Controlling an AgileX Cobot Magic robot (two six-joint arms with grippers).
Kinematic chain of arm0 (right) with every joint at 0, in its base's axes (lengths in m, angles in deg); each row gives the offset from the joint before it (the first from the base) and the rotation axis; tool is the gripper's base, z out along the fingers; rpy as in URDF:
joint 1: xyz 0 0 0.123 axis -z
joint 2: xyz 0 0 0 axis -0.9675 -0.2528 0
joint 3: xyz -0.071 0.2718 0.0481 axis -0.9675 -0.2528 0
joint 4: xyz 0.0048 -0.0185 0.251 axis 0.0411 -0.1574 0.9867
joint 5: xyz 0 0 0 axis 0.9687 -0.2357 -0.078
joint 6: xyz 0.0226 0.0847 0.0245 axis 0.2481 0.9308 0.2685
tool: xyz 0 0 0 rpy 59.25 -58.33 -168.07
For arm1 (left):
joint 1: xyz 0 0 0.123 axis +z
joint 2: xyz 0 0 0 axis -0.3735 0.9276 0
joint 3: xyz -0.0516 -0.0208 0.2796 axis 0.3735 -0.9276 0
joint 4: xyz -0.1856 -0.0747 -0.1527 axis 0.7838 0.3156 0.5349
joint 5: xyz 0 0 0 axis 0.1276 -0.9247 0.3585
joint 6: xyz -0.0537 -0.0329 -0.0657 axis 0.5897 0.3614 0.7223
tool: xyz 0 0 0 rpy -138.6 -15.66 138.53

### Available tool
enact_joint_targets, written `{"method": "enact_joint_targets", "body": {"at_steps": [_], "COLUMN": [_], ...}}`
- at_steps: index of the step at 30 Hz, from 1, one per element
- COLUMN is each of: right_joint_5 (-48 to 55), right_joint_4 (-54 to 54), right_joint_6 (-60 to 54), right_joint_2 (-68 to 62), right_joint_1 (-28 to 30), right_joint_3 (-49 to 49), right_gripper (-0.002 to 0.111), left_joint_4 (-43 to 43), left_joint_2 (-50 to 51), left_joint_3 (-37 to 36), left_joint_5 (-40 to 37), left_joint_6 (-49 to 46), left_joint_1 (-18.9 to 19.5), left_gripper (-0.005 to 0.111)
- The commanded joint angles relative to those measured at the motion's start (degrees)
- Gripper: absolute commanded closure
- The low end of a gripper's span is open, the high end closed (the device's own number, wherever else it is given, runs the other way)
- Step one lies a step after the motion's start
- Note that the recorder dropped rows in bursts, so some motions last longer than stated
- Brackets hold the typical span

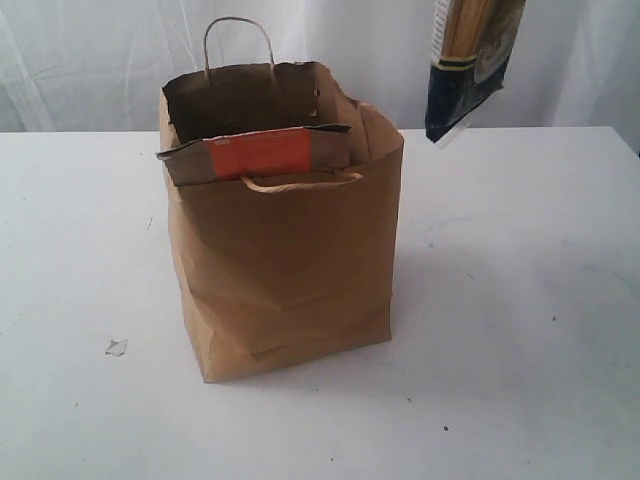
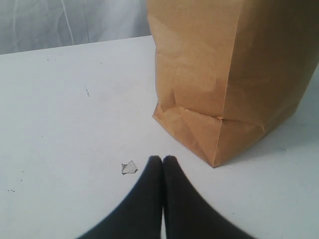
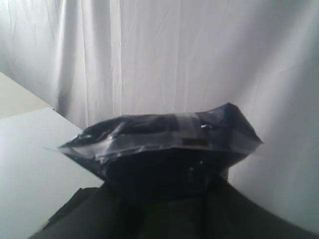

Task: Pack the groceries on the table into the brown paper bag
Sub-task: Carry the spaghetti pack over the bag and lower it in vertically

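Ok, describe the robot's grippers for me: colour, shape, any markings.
The left gripper has two matte black fingers, wide at the base, tapering to rounded tips. The right gripper looks dark too, but blurred. No cables or markings show; the arms are out of view.

Creased matt paper bag (image 1: 290,260), glossy plastic spaghetti packet (image 1: 468,70), scuffed table (image 1: 520,330)

The exterior camera looks slightly down across the table (image 1: 520,330), front-on to the brown paper bag (image 1: 290,270) at middle range. The left wrist camera sits low, close to the bag's base, which both views share. The right wrist camera faces the white drape (image 3: 149,50), with the long spaghetti packet (image 3: 164,144) close before it.
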Motion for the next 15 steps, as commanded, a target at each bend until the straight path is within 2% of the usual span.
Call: {"method": "enact_joint_targets", "body": {"at_steps": [1, 15], "right_joint_5": [-2.74, -2.16], "right_joint_4": [4.84, 11.6], "right_joint_6": [-2.05, -7.1], "right_joint_2": [0.97, -2.56], "right_joint_1": [-2.02, -8.45], "right_joint_3": [3.65, 9.04], "right_gripper": [0.108, 0.108], "left_joint_4": [0.15, 0.15], "left_joint_2": [-0.24, -0.24], "left_joint_3": [-0.13, -0.13], "left_joint_5": [0.01, 0.01], "left_joint_6": [0.07, 0.07], "left_joint_1": [0.16, 0.16], "left_gripper": [0.107, 0.107]}}
